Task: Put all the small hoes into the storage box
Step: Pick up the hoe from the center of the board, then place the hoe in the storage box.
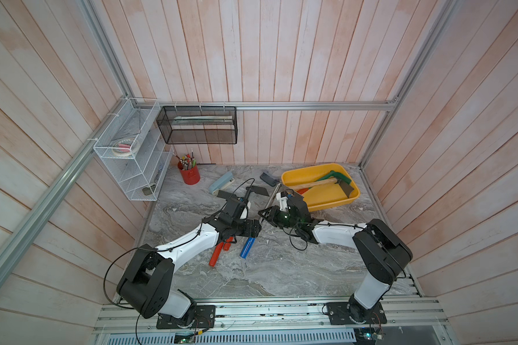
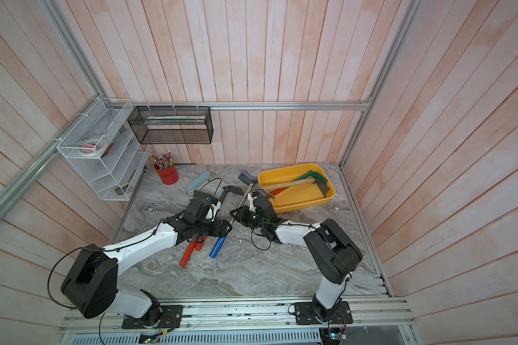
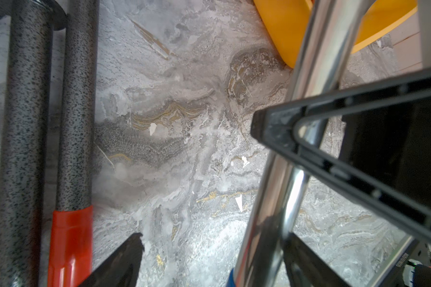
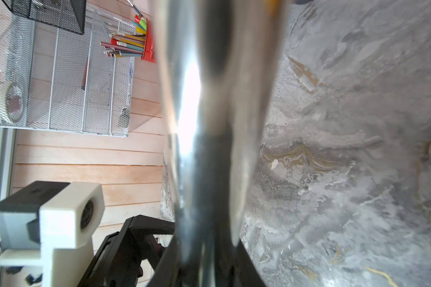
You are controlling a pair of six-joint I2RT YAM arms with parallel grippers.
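Observation:
The small hoe has a chrome shaft (image 1: 270, 200) (image 2: 242, 199) and a blue handle (image 1: 247, 248) (image 2: 216, 247). It slants from the table toward the yellow storage box (image 1: 326, 204) (image 2: 302, 205). Its grey blade (image 2: 268, 194) sits at the box's near rim, partly hidden by the right wrist. My right gripper (image 1: 263, 214) (image 4: 204, 261) is shut on the shaft (image 4: 209, 124). My left gripper (image 1: 256, 228) (image 3: 213, 248) is open. The shaft (image 3: 261, 231) runs between its spread fingers, close to one finger (image 3: 294, 246), just above the blue handle.
The box holds a wooden-handled tool (image 1: 323, 182) and a green one. Red-handled tools (image 1: 217, 254) with speckled dark shafts (image 3: 25, 124) lie under the left arm. A black-headed tool (image 1: 253, 191), stapler (image 1: 221, 186), red pen cup (image 1: 189, 174), white wire rack (image 1: 132, 155) and black mesh basket (image 1: 198, 125) stand behind.

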